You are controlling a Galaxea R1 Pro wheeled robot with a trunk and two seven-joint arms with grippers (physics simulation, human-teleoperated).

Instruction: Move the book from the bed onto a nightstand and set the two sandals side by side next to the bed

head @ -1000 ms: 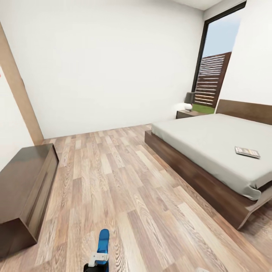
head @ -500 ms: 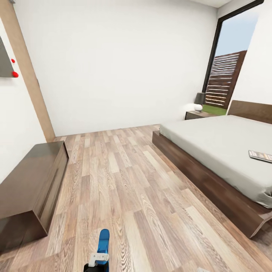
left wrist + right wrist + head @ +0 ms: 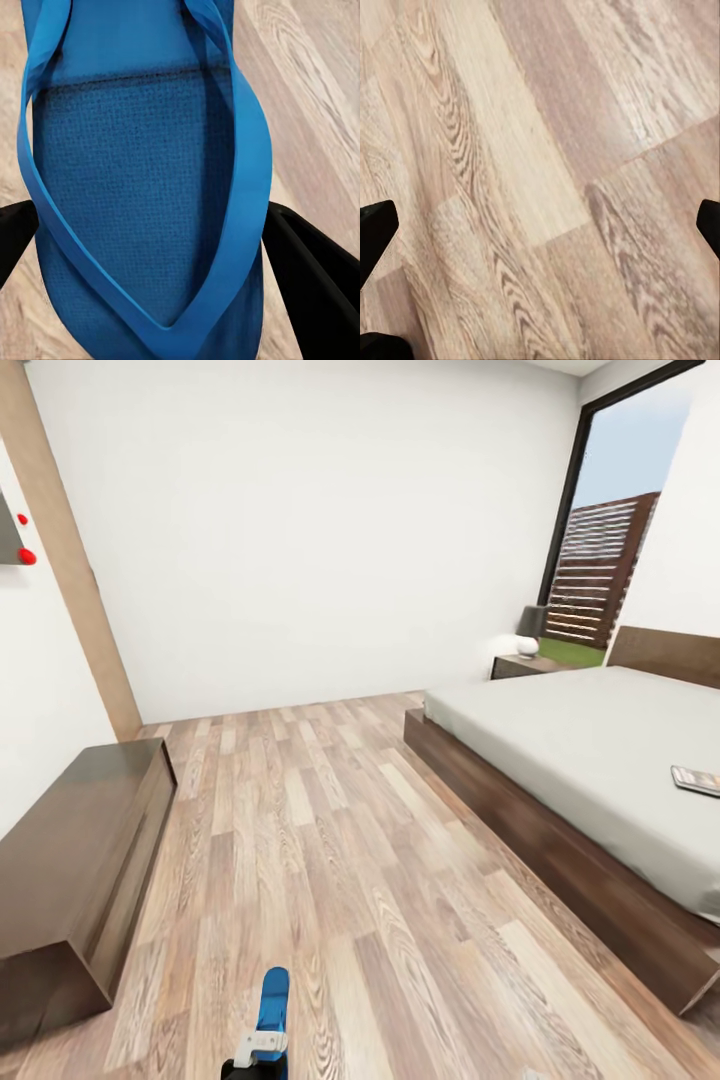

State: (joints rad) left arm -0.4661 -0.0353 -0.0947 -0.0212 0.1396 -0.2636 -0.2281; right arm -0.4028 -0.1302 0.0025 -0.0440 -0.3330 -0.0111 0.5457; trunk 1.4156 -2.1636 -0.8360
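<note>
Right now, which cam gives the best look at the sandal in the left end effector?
Left wrist view: the blue sandal shows sole texture and thong straps up close, sitting between the left end effector fingers. Head view catches just a small blue tip at the frame's bottom edge. Right wrist view looks at wood floor.

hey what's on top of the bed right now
The book lies flat on the bed, at the head view's right edge, so part of it is cut off. The mattress in view carries nothing else. The bed's far right side is out of frame.
</note>
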